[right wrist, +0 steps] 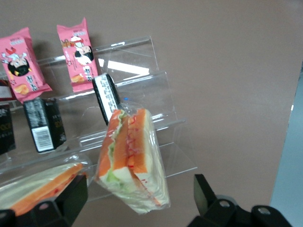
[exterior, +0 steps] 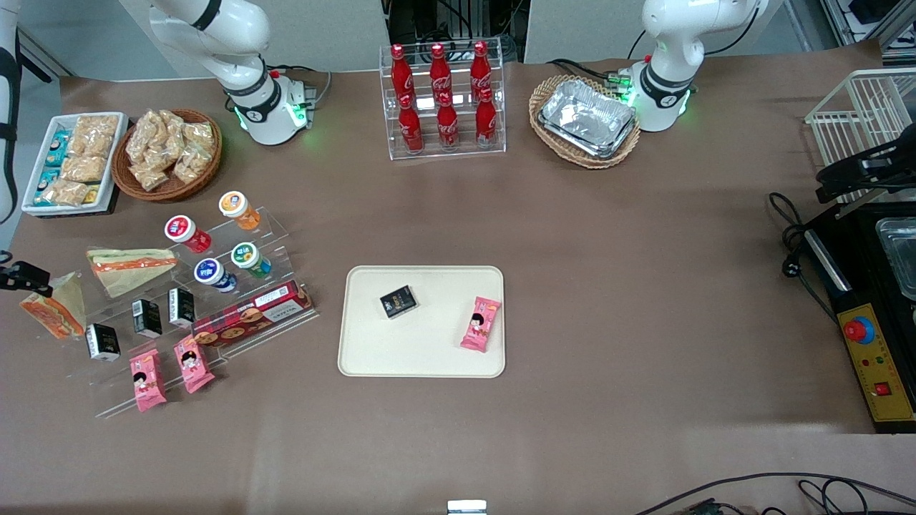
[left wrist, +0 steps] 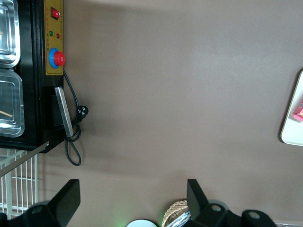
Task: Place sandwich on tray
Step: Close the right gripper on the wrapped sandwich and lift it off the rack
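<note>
Right arm's hand (exterior: pixel 25 277) sits at the working arm's end of the brown surface (exterior: pixel 644 300), just beside the top of the clear acrylic stepped display rack (exterior: pixel 279 236). From the wrist camera I read the hand (right wrist: pixel 138 182) as spread wide: its two black fingers (right wrist: pixel 71 198) stand well apart, and nothing is clamped between them.

In that gap I see the plastic-wrapped triangular sandwich with tan-white bread (right wrist: pixel 132 161). It stands tilted on an upper step of the rack (right wrist: pixel 165 142), with its red-orange and green cut edge facing the camera. I cannot tell whether either finger touches the wrap. In the front view the same sandwich (exterior: pixel 54 311) lies at the outer end of the rack. The paler greenish-cream wedge with one orange stripe (exterior: pixel 132 268) is near it on the same rack, also seen from the wrist (right wrist: pixel 38 191).

Lower steps carry small black cartons (right wrist: pixel 42 125) and pink snack packets (right wrist: pixel 78 49).

Well apart from the sandwich, mid-surface, the large cream-beige rectangular tray with rounded corners (exterior: pixel 429 343) lies flat. On it are a small black box (exterior: pixel 398 301) and one pink snack packet (exterior: pixel 481 324), apart from each other.
</note>
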You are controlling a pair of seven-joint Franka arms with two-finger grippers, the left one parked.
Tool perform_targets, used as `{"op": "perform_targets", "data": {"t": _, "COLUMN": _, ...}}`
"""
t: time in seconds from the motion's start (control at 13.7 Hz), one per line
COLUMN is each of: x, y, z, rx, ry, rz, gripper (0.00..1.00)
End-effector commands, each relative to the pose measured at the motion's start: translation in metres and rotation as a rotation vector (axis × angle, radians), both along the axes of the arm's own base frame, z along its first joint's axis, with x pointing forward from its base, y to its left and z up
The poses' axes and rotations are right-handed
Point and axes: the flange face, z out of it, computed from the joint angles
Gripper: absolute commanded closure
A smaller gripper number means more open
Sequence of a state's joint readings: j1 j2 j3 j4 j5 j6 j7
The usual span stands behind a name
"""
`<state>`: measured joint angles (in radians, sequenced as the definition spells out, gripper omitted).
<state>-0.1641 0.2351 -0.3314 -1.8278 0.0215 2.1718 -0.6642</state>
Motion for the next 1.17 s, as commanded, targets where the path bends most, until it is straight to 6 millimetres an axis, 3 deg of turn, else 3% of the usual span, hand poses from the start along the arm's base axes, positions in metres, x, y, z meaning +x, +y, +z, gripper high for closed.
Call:
{"op": "perform_targets", "data": {"t": 0.0, "x": -0.013, "y": -0.006, "z": -0.016, "rx": 0.007, "ry": -0.029, "rz": 0.011, "gripper": 0.00}}
{"op": "perform_targets", "data": {"t": 0.66, "x": -0.008, "y": 0.002, "z": -0.054, "rx": 0.006, "ry": -0.043, "rz": 0.015, "gripper": 0.03}}
{"op": "perform_targets", "data": {"t": 0.73, "x": -0.008, "y": -0.001, "z": -0.058, "rx": 0.001, "ry": -0.043, "rz": 0.031, "gripper": 0.12}}
{"op": "perform_targets", "data": {"t": 0.88, "x": -0.007, "y": -0.003, "z": -0.061, "rx": -0.002, "ry": -0.044, "rz": 0.064, "gripper": 0.49}}
{"op": "perform_targets", "data": {"t": 0.95, "x": -0.007, "y": -0.003, "z": -0.065, "rx": 0.007, "ry": -0.049, "rz": 0.055, "gripper": 0.63}}
{"op": "perform_targets", "data": {"t": 1.02, "x": -0.006, "y": -0.002, "z": -0.069, "rx": 0.017, "ry": -0.052, "rz": 0.049, "gripper": 0.73}}
{"op": "perform_targets", "data": {"t": 1.1, "x": -0.006, "y": -0.003, "z": -0.070, "rx": 0.017, "ry": -0.051, "rz": 0.048, "gripper": 0.77}}
